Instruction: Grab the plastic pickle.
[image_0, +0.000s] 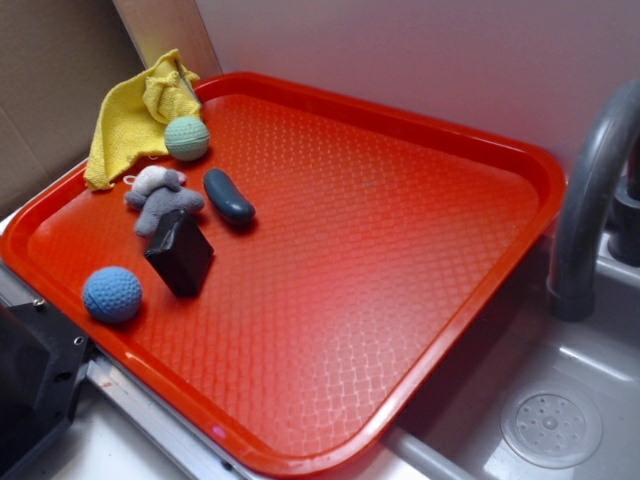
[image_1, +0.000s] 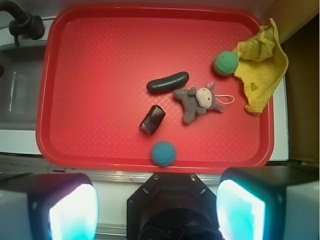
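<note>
Approach phase, nothing grasped yet. In the wrist view the gripper sits high, off the near edge of the red tray, jaws spread wide and empty; both fingers frame the bottom of the shot.

Landmark = grey plush toy. Near to far from the gripper:
- blue crocheted ball: nearest, toward the gripper from the plush, close to the tray's near rim.
- black block: just left of the plush and a bit nearer, apart from it.
- plastic pickle: just beyond-left of the plush, right end close to its arm; can't tell if they touch. Exterior view shows the plastic pickle lying flat on the tray, right beside the plush.
- green crocheted ball and yellow cloth: beyond-right of the plush, at the far corner.

Pickle long axis: roughly left-right in the wrist view, right end tilted slightly away.

My read on the next move: advance over the tray past ball and block, centre on the pickle, turn the wrist so the jaws close across its short width, then descend. Smooth plastic, so grip mid-length. Watch the plush arm at the right end.
</note>
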